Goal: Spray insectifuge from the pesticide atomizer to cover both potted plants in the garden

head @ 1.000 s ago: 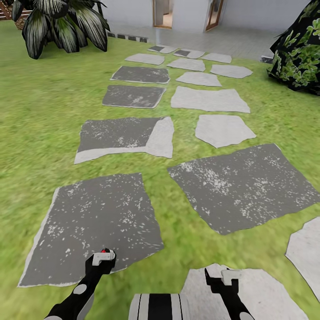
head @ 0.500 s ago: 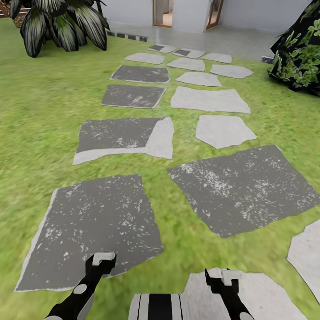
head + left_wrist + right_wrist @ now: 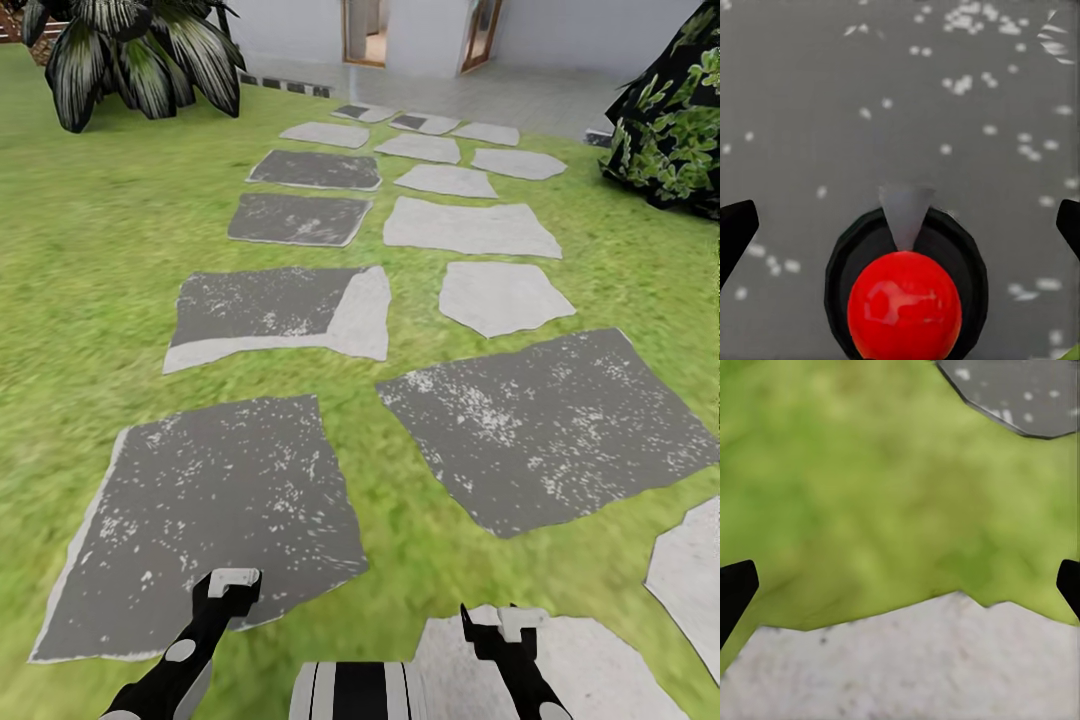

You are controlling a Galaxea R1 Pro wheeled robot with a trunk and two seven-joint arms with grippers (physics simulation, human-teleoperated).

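Since a second before, the whole head view had slid a little: the stones sat slightly lower in the picture, so my camera had moved and not the stones. Both arms kept the same places at the bottom of that view.

I was in the garden, on its green lawn, facing a path of flat grey stepping stones that led to a white building with open wooden-framed doorways. A dark plant with long striped leaves stood at the far left. A round dark leafy bush stood at the far right.

My left gripper hung over the large dark grey white-speckled stepping stone. In the left wrist view its two black fingertips sat at opposite edges, spread wide, touching nothing. Between them was a glossy red ball in a black ring with a pale translucent cone above it. I could not tell what it was.

My right gripper hung over the edge of a pale grey stepping stone. In its wrist view the fingertips were equally wide apart and empty. Grass, that pale stone and a corner of a dark stone lay below.
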